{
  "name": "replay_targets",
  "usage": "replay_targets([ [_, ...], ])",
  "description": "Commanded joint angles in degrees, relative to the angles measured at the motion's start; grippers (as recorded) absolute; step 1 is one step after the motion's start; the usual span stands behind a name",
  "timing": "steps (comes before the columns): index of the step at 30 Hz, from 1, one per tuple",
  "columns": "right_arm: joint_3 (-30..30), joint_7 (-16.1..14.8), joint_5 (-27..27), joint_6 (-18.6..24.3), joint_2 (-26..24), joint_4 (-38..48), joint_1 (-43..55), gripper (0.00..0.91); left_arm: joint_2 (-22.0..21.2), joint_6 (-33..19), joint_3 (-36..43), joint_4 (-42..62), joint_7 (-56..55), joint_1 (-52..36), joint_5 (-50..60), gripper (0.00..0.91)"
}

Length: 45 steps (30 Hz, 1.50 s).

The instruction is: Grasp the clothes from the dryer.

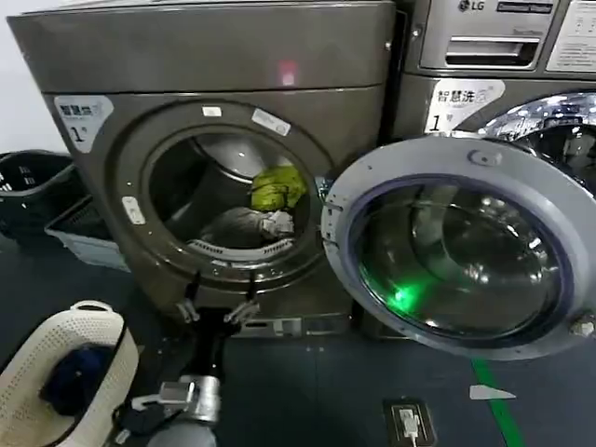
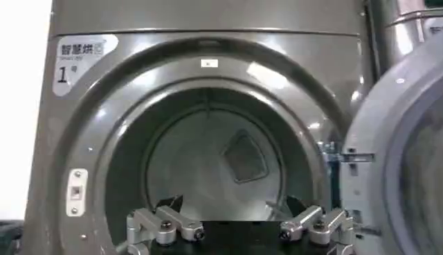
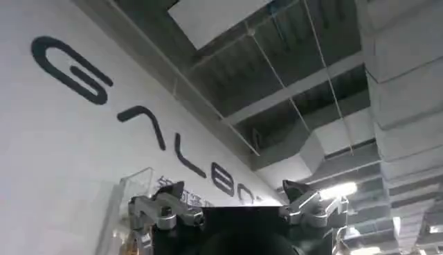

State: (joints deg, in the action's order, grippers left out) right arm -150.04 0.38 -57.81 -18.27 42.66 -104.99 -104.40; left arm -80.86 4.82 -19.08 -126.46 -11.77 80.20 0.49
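Observation:
The dryer [image 1: 205, 56] stands at the left with its round porthole open. Inside the drum lie the clothes: a yellow-green garment [image 1: 277, 186] toward the right, and a white-grey one [image 1: 251, 226] below it on the drum floor. My left gripper [image 1: 223, 277] is open just in front of the porthole's lower rim, short of the clothes, with nothing between its fingers. In the left wrist view the dryer [image 2: 208, 41] faces the open left gripper [image 2: 234, 204], which points into the drum. My right gripper [image 3: 234, 187] is open and empty, aimed up at a ceiling and a lettered wall.
The dryer's door [image 1: 466, 247] hangs swung open to the right, in front of the silver LG machine [image 1: 494, 56]. A cream basket [image 1: 102, 331] holding dark blue cloth sits on the floor at lower left. A dark basket [image 1: 33, 182] and grey crate [image 1: 84, 233] stand left.

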Motion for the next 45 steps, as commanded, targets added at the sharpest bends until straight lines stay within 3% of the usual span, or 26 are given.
replay_targets([
  [1, 0.1, -0.1, -0.1, 0.3, 0.0, -0.1, 0.0, 0.907, 0.0, 0.3, -2.3, 0.3, -0.3, -0.5, -0.8, 0.907],
  [33, -0.3, -0.6, -0.1, 1.1, 0.3, -0.4, -0.1, 0.907, 0.1, 0.4, -1.0, 0.3, 0.3, -0.3, -0.8, 0.907],
  [40, -1.7, -1.4, 0.0, -1.6, 0.8, -1.8, -1.0, 0.907, 1.2, 0.2, -3.2, 6.0, 1.1, -8.7, -4.7, 0.907],
  [45, -3.0, -0.9, 2.5, -3.5, 0.6, -1.4, -1.9, 0.907, 1.6, 0.5, -3.1, 17.6, 1.8, -19.5, -8.5, 0.907],
])
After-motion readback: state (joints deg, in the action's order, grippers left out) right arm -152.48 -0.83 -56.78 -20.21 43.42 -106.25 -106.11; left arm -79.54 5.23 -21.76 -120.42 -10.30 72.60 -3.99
